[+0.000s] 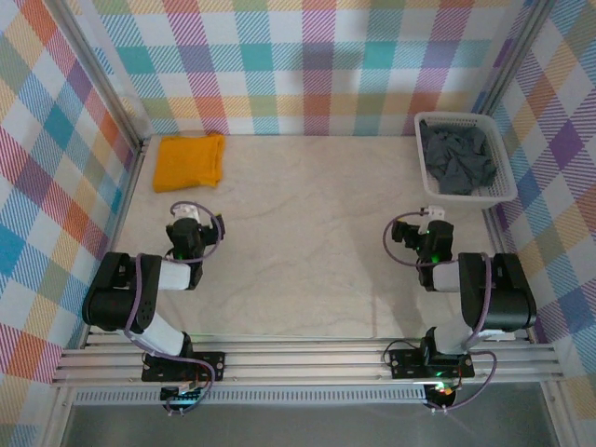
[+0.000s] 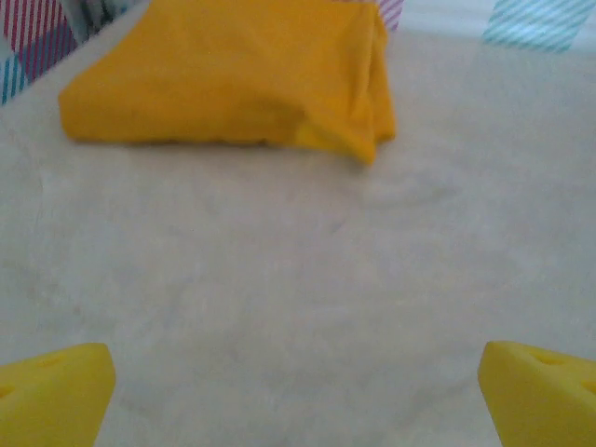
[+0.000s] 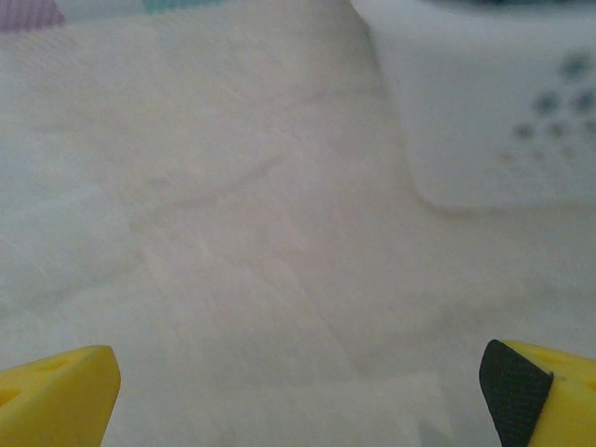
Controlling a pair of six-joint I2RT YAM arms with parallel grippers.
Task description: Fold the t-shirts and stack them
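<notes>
The folded orange t-shirt [image 1: 189, 161] lies far left of the basket [image 1: 463, 116] holding grey t-shirts [image 1: 458, 160]; left gripper [image 2: 298, 396] and right gripper [image 3: 298, 391] gape wide, empty.

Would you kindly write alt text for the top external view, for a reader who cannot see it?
A folded orange tee lies in the far-left corner; crumpled grey cloth fills a white basket at far right. The left end effector and right end effector sit over bare table nearer the camera.
</notes>
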